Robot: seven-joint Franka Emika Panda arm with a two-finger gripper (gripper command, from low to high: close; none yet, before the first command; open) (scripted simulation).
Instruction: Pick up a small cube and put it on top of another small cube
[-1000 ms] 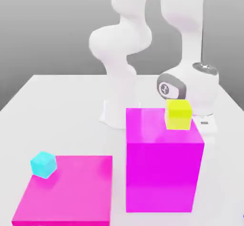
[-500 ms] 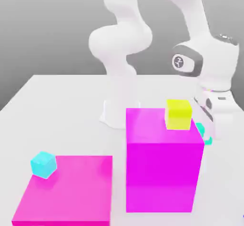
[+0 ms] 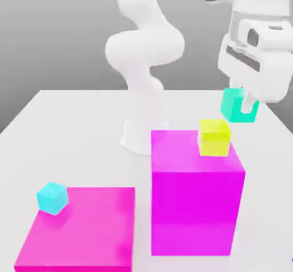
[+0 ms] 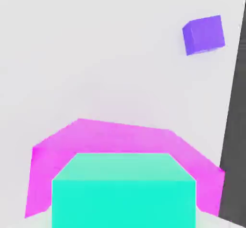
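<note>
small cube (image 3: 239, 106), teal-green: one, clamped in gripper (image 3: 245, 106), above yellow cube (image 3: 214, 137) | magenta blocks: two, tall block (image 3: 197, 199), flat slab (image 3: 80, 231) | cyan cube (image 3: 52, 198): one, on slab | purple cube (image 4: 203, 34): one, on table (image 3: 74, 139)

- Teal-green small cube (image 3: 236, 105) above a yellow cube (image 3: 214, 137).
- Magenta tall block (image 3: 196, 199), magenta flat slab (image 3: 86, 228) beside it.
- Light cyan cube (image 3: 52, 197) on the slab.
- Purple cube (image 4: 203, 35) on white table (image 3: 68, 133).

The teal-green cube (image 3: 237, 106) hides the pincer's (image 3: 245, 106) fingertips; beneath it, the tall magenta block (image 4: 120, 140) is partly covered.
</note>
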